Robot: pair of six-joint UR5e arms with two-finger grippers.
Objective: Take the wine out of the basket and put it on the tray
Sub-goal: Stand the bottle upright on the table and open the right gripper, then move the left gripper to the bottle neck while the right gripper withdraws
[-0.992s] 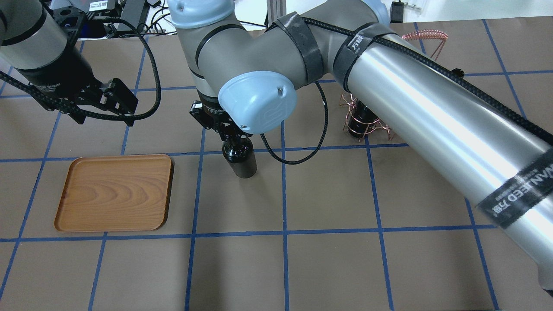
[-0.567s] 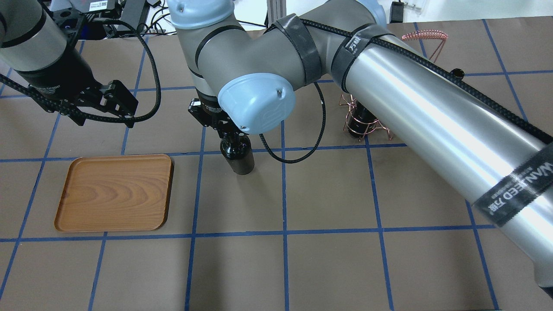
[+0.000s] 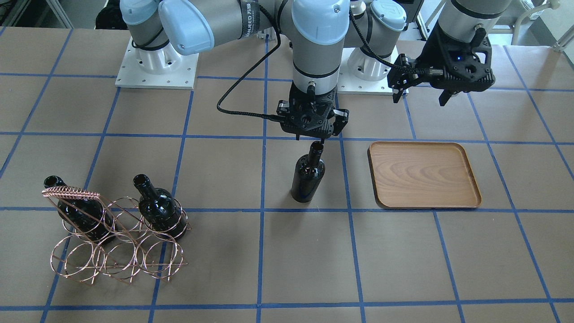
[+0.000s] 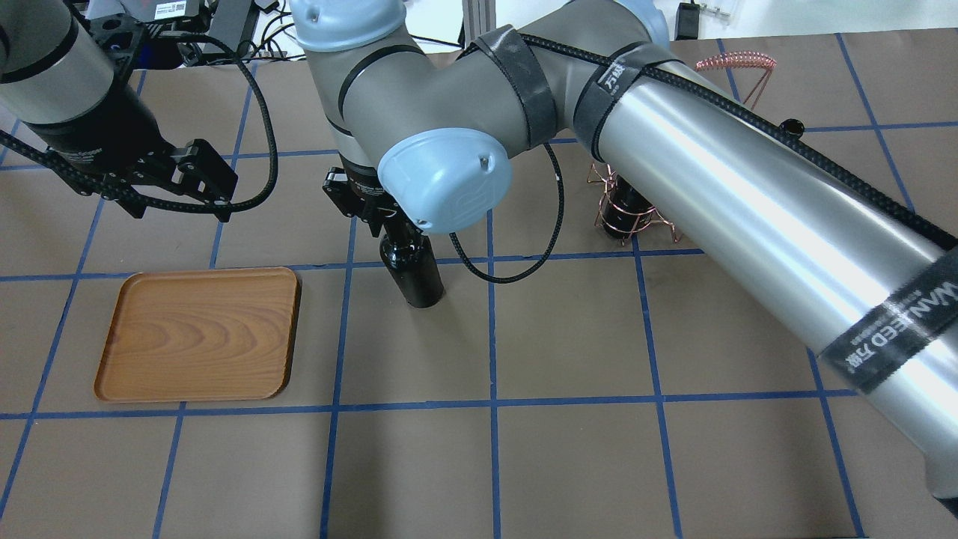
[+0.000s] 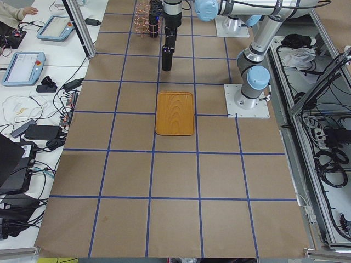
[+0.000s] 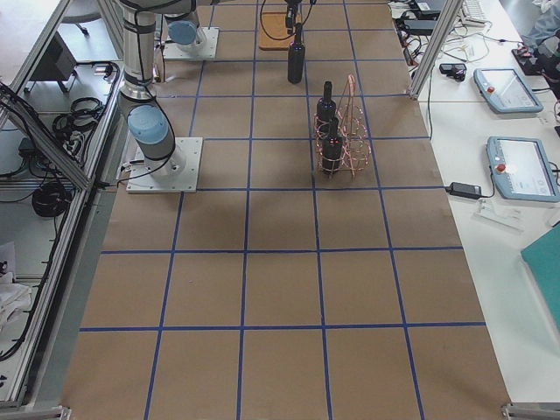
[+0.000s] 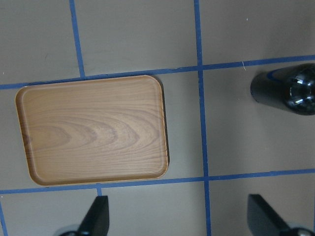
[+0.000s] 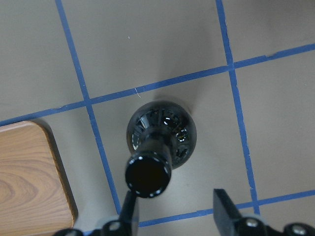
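One wine bottle [image 3: 308,172] stands upright on the table paper, left of the tray [image 3: 423,175] in the front-facing view. My right gripper [image 3: 314,137] hovers at its mouth, jaws apart. In the right wrist view the bottle [image 8: 160,132] sits beside one finger [image 8: 129,211], well apart from the other; the gripper [image 8: 176,211] is open. My left gripper [image 7: 179,216] is open and empty above the paper beside the tray [image 7: 93,130]. The copper wire basket [image 3: 116,255] holds two more bottles [image 3: 159,206]. The overhead view shows bottle [image 4: 412,269] and tray [image 4: 198,333].
Brown paper with a blue tape grid covers the table. The right arm's long link [image 4: 748,202] hides most of the basket [image 4: 632,213] in the overhead view. Both arm bases [image 3: 157,63] stand at the table's robot side. The tray holds nothing.
My right gripper has shifted slightly left over the bottle, and the bottle's top has moved a little with it; its foot stays in place. The left arm has barely moved.
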